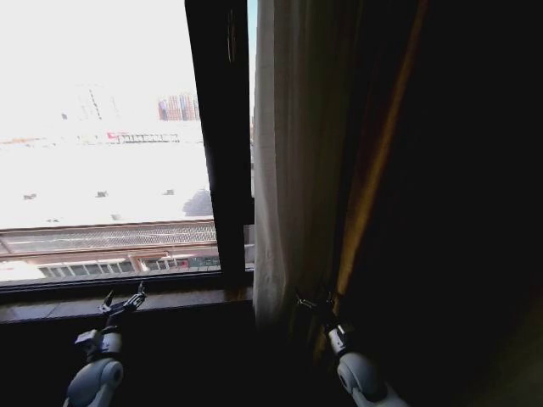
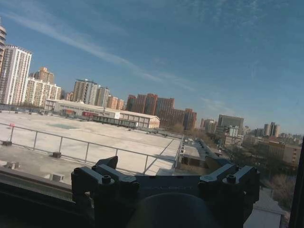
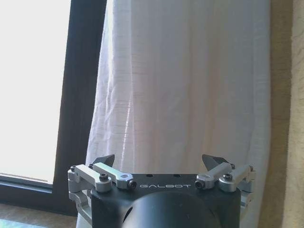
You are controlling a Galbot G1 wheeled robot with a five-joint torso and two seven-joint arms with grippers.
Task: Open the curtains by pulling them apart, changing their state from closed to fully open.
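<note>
Curtains [image 1: 284,170] bunched to the right of the dark window frame bar [image 1: 219,144], a darker drape [image 1: 441,186] beside them further right; window glass on the left is uncovered, rooftops outside. Left end effector [image 1: 123,303] low near the window sill [image 1: 51,307], fingers spread apart, holding nothing. Right end effector [image 1: 316,303] at the foot of the curtains, fingers [image 3: 103,160] released, fabric just ahead, not gripped
</note>
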